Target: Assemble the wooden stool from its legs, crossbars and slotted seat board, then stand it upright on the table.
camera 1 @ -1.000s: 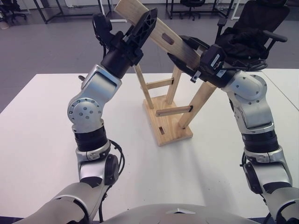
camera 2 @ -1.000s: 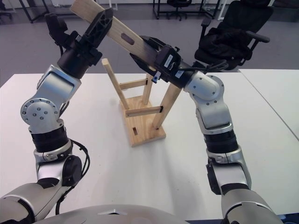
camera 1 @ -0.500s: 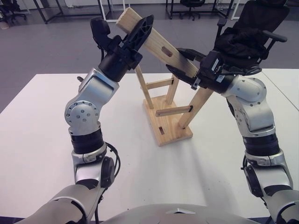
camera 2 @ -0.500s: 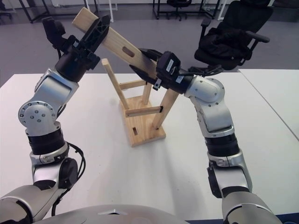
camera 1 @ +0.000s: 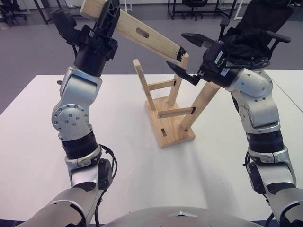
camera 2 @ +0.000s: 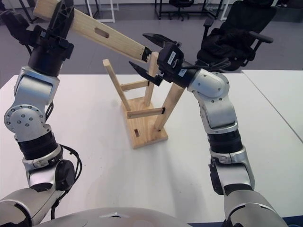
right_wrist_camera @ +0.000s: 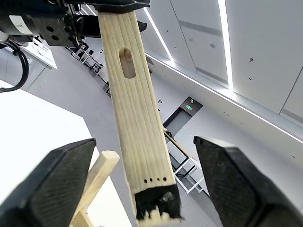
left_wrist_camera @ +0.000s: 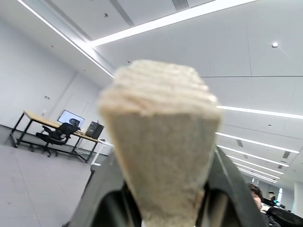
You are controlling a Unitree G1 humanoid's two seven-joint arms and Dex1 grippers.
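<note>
Plank [camera 1: 142, 34], grained, slotted, end seemingly chipped, clamped in left hand [camera 1: 108, 21]; right hand [camera 1: 177, 52] spread apart.

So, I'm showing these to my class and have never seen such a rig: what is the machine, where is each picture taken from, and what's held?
It is a two-armed humanoid robot. Two pictures come from its head, looking down; two from cameras on its wrists. On the table stands a half-built stool, legs and crossbars pointing up. The left gripper clamps a slotted board, raised and tilted. The right gripper is open, fingers either side of that board's lower end.
</note>
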